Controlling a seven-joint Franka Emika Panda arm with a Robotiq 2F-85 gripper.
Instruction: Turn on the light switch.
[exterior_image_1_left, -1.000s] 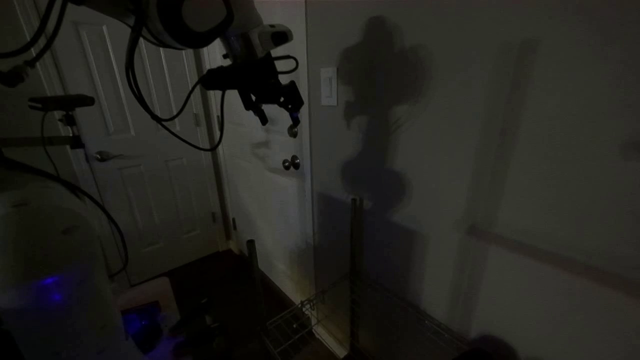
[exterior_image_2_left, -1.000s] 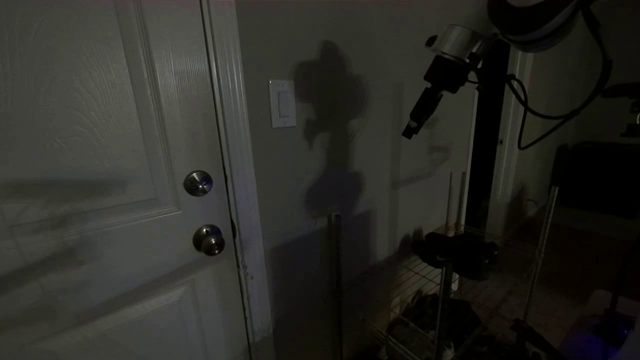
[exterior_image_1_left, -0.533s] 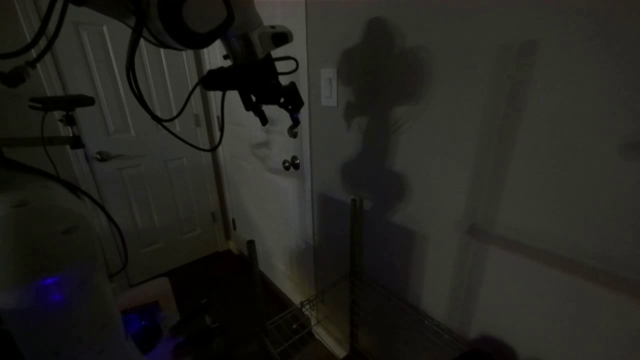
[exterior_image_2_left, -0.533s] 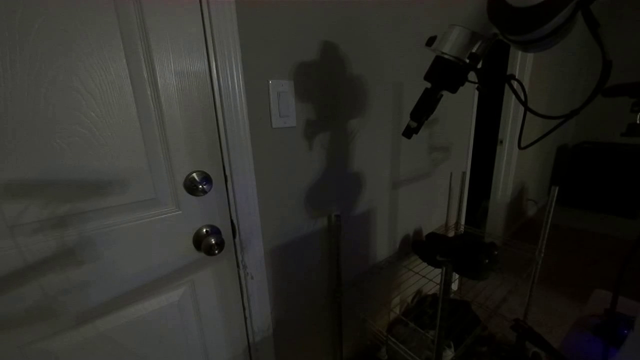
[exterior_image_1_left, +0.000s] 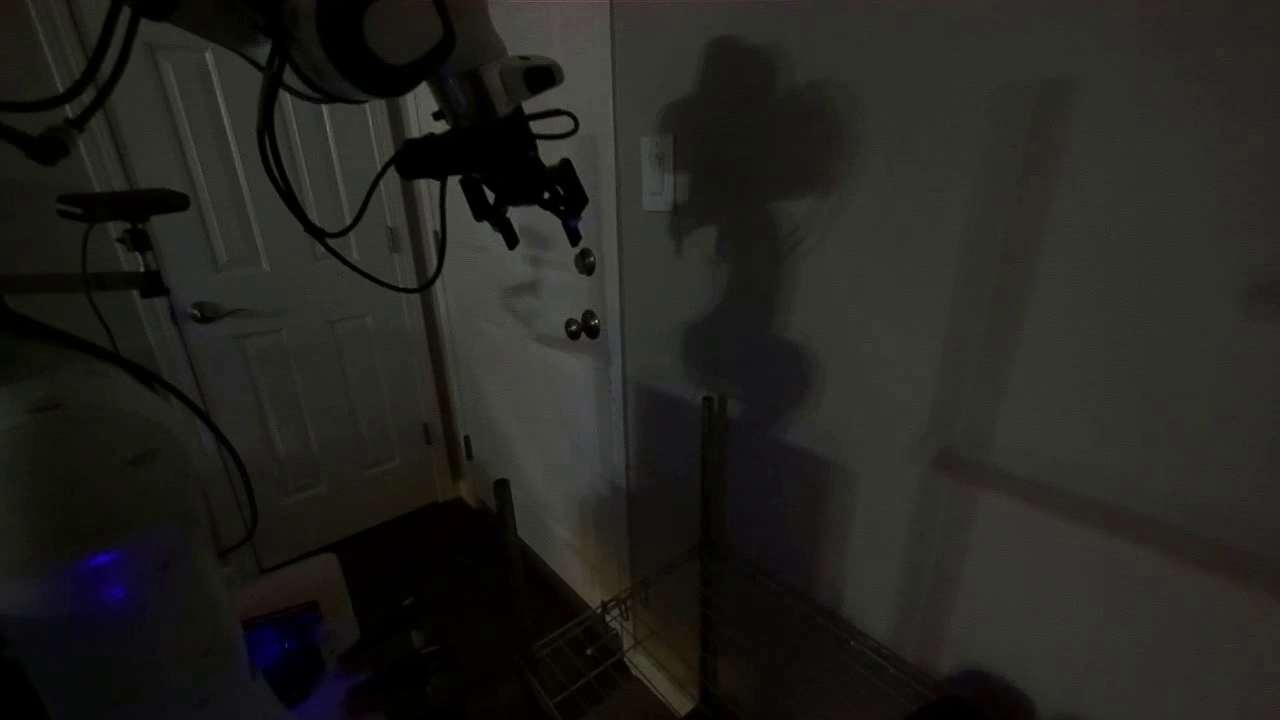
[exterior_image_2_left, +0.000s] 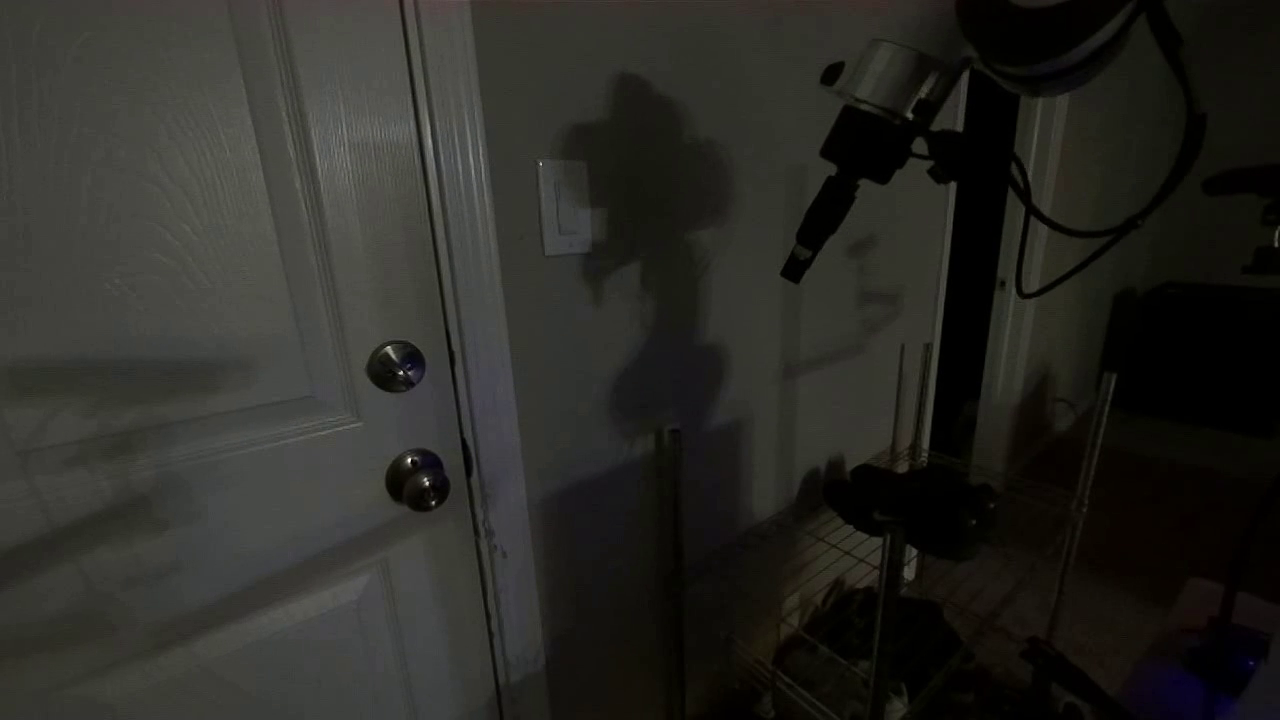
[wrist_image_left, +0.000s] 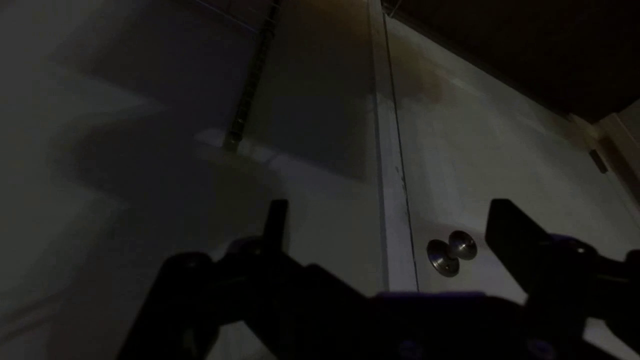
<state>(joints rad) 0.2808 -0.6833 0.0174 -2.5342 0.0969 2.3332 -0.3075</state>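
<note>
No legible text, label, brand, number or sign anywhere

In both exterior views, the robot arm (exterior_image_1_left: 390, 40) is going off the top edge. In an exterior view, the gripper (exterior_image_2_left: 796, 266) is showing its side, so one finger is hiding the other. There, a shadow (exterior_image_2_left: 650, 180) is lying over part of the light switch (exterior_image_2_left: 563, 208), hiding which way it is tipping. The left edge is cutting off the door (exterior_image_2_left: 180, 250). A black lump (exterior_image_2_left: 910, 508) is sitting too deep in the dark to name.
</note>
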